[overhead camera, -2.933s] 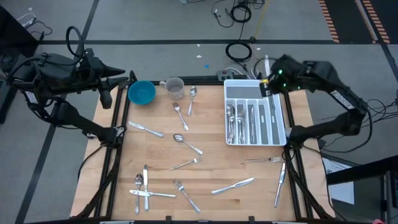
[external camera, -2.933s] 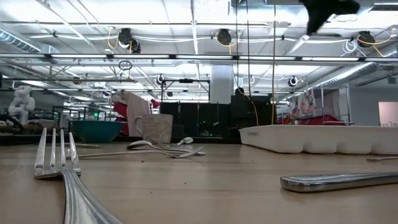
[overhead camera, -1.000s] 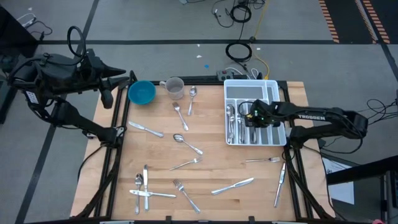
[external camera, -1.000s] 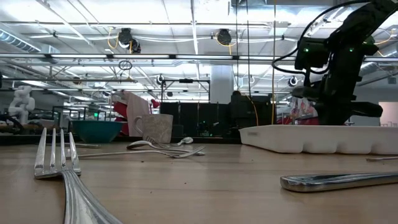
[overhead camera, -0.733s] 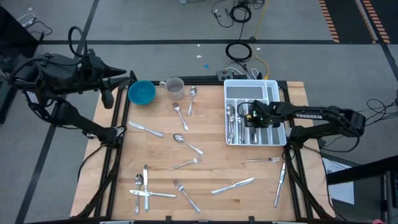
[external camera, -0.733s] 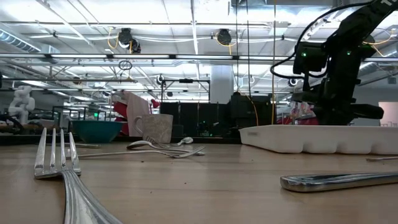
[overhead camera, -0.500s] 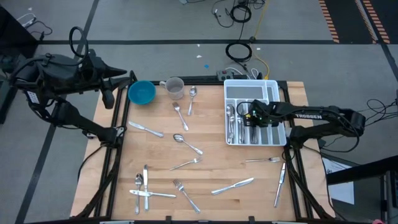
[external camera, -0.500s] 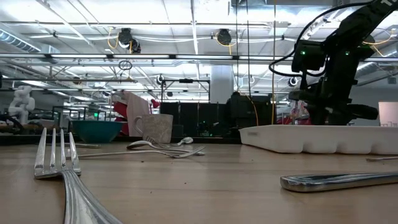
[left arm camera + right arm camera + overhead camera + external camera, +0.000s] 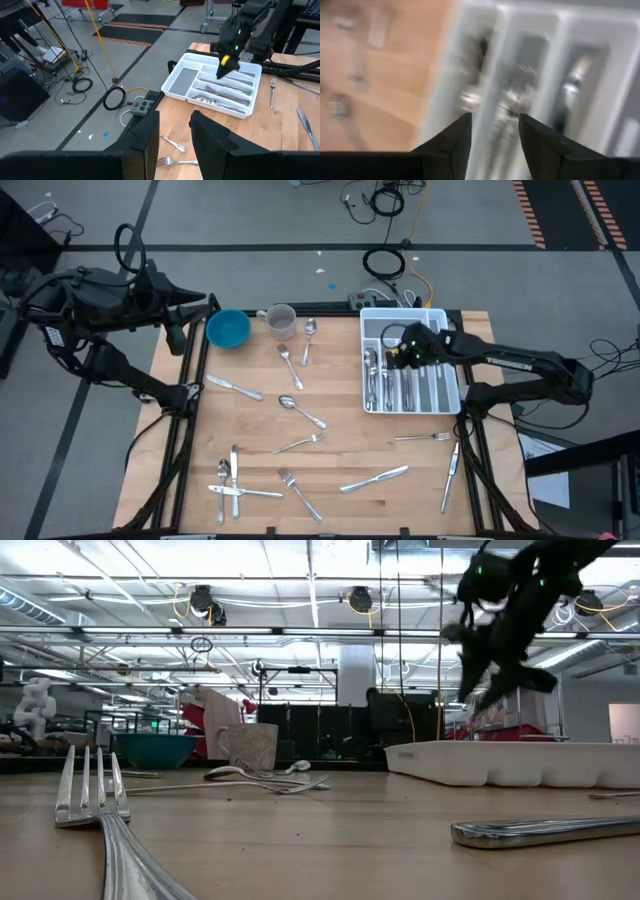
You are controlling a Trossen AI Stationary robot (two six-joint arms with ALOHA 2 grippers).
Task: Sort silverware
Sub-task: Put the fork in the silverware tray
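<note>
Some silverware (image 9: 390, 377) already lies in the white tray (image 9: 450, 395); more is scattered over the worktop (image 9: 340, 440). The right gripper (image 9: 405, 352) hangs above the tray, jaws parted and empty. Lift clear before reaching for another piece. The left gripper (image 9: 205, 305) waits by the blue bowl (image 9: 228, 330), jaws parted, empty.

The right gripper (image 9: 223, 70) hangs over the white tray (image 9: 176, 82) holding silverware (image 9: 222, 96).

White tray (image 9: 438, 398), blue bowl (image 9: 228, 330), silver cutlery (image 9: 300, 414), light wood table (image 9: 340, 450), grey mug (image 9: 281, 321)
</note>
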